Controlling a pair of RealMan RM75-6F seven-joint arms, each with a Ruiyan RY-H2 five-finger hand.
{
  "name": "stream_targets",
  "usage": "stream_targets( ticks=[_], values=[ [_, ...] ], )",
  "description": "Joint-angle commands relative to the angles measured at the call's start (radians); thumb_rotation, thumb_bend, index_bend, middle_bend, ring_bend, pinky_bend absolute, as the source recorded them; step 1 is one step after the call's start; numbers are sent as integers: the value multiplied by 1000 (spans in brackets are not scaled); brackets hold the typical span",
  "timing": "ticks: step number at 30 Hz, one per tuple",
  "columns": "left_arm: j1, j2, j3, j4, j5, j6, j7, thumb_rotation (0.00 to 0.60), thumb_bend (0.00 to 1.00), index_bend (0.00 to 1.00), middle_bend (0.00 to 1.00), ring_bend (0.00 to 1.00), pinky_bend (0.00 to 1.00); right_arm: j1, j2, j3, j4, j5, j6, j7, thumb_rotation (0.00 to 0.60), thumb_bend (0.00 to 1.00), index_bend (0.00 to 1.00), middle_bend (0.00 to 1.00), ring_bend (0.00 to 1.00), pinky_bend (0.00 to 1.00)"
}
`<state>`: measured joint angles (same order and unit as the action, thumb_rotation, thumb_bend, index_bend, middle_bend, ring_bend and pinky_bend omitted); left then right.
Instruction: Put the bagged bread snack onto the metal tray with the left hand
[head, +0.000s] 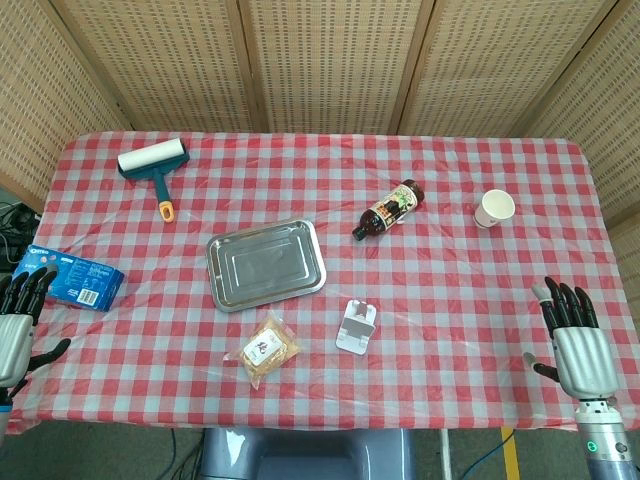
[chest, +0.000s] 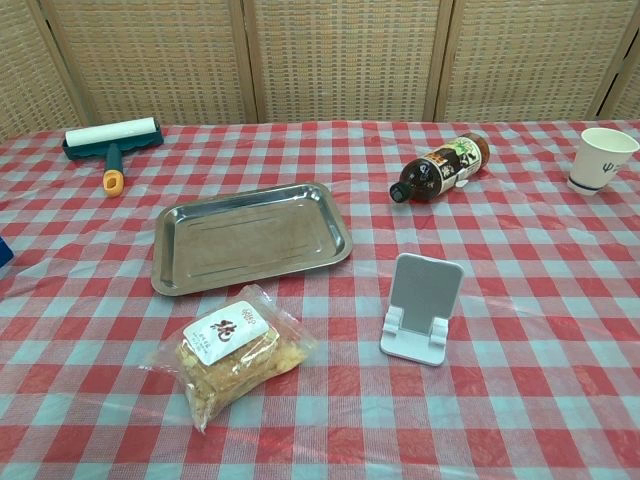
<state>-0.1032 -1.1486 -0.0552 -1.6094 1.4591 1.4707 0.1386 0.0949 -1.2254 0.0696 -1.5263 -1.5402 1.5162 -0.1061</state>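
The bagged bread snack (head: 268, 349) (chest: 233, 350), a clear bag with a white label, lies on the checked cloth just in front of the metal tray (head: 265, 264) (chest: 250, 238), which holds nothing. My left hand (head: 17, 325) is at the table's left edge, far from the bag, fingers spread and holding nothing. My right hand (head: 577, 340) hangs at the front right corner, fingers apart and also holding nothing. Neither hand shows in the chest view.
A blue snack packet (head: 72, 279) lies by the left hand. A lint roller (head: 155, 168) (chest: 110, 140) sits far left. A dark bottle (head: 387, 210) (chest: 441, 166) lies on its side, a paper cup (head: 494, 208) (chest: 601, 158) stands far right, and a white phone stand (head: 357, 326) (chest: 424, 306) stands right of the bag.
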Motion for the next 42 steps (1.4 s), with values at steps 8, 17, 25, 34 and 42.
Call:
stream_targets(
  ticks=[8, 17, 25, 34, 42],
  values=[
    [1, 3, 1, -3, 8, 6, -11, 600, 182, 0, 0, 0, 0, -1, 2, -4, -5, 0, -3, -3, 600, 53, 0, 0, 0, 0],
    [0, 0, 4, 2, 18, 9, -8, 600, 156, 0, 0, 0, 0, -2, 6, -4, -10, -2, -1, -5, 600, 53, 0, 0, 0, 0],
    [-1, -6, 6, 1, 36, 19, -10, 600, 65, 0, 0, 0, 0, 1, 5, -6, -3, -5, -7, 3, 600, 52, 0, 0, 0, 0],
    [-50, 8, 47, -4, 153, -30, -84, 600, 39, 0, 0, 0, 0, -3, 7, -10, -8, -23, 9, 6, 600, 53, 0, 0, 0, 0],
    [-167, 44, 80, -45, 309, -143, -118, 600, 40, 0, 0, 0, 0, -1, 9, -6, -6, -13, 3, 16, 600, 53, 0, 0, 0, 0]
  ],
)
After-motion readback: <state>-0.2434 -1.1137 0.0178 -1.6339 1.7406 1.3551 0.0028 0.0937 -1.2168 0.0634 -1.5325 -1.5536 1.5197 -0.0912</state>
